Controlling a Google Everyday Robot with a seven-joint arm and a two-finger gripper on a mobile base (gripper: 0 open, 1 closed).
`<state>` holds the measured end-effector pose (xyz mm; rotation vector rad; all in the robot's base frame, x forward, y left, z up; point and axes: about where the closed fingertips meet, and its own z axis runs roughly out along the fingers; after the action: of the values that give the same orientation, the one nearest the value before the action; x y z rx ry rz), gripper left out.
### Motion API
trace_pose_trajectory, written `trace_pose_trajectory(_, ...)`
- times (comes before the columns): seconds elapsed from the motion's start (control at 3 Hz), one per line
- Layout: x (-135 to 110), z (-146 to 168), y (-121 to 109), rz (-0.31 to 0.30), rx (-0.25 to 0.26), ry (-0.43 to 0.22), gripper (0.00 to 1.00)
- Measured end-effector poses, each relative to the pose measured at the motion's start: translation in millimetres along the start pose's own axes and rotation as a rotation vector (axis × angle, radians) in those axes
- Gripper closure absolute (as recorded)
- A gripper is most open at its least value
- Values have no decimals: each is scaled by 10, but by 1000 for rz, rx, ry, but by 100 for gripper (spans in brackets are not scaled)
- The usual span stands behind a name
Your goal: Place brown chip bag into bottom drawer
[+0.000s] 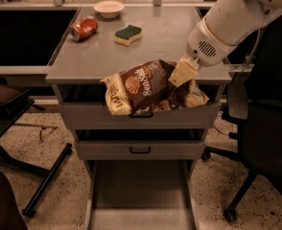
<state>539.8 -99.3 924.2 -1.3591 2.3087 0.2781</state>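
Observation:
The brown chip bag [148, 87] hangs in the air in front of the cabinet's top edge, over the top drawer's front. It shows an orange shell logo and "Sea Salt" script. My gripper [179, 76] grips its right upper part, with a cream finger [182, 72] pressed on the bag. The white arm comes in from the upper right. The bottom drawer [138, 195] is pulled out below, its flat grey floor showing.
On the cabinet top [83, 59] lie a red soda can [83, 28], a green and yellow sponge [128, 34] and a white bowl [109, 8]. A black office chair [261, 128] stands to the right. A dark stand's legs [45, 178] lie on the floor at left.

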Motion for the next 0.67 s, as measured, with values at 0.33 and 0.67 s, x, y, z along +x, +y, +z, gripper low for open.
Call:
trace_pose_trajectory(0.33, -1, 0, 0, 0, 0, 0, 100)
trace_pose_trajectory(0.67, -13, 39, 23, 7, 13, 2, 100)
